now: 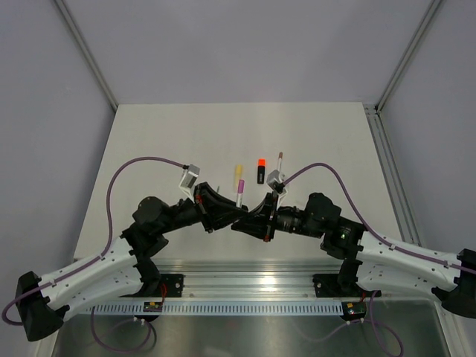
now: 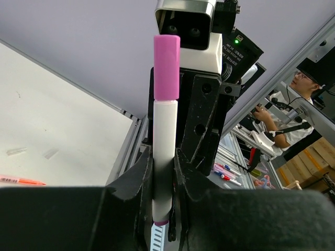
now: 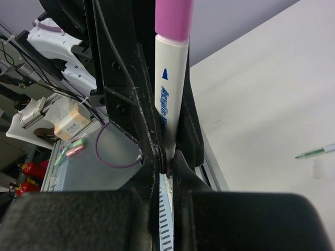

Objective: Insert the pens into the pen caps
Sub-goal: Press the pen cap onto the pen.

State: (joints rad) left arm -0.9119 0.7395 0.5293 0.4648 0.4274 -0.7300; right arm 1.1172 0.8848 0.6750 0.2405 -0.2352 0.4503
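Left gripper [image 2: 162,163] pinches white pen [image 2: 165,136] low down; right gripper [image 3: 166,157] is shut but empty, beside same pen. Pink cap [image 2: 166,67] sits on far end. Pen held up over table [image 1: 149,149].

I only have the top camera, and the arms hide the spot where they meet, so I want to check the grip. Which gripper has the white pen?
Observer: The left gripper is shut on the white pen, low on its barrel.
Operator: And the right one?
Observer: The right gripper is shut but empty, its fingertips next to the barrel.
Operator: Is the cap on properly?
Observer: It looks so. The pink cap sits in line with the barrel, its rim against the white.
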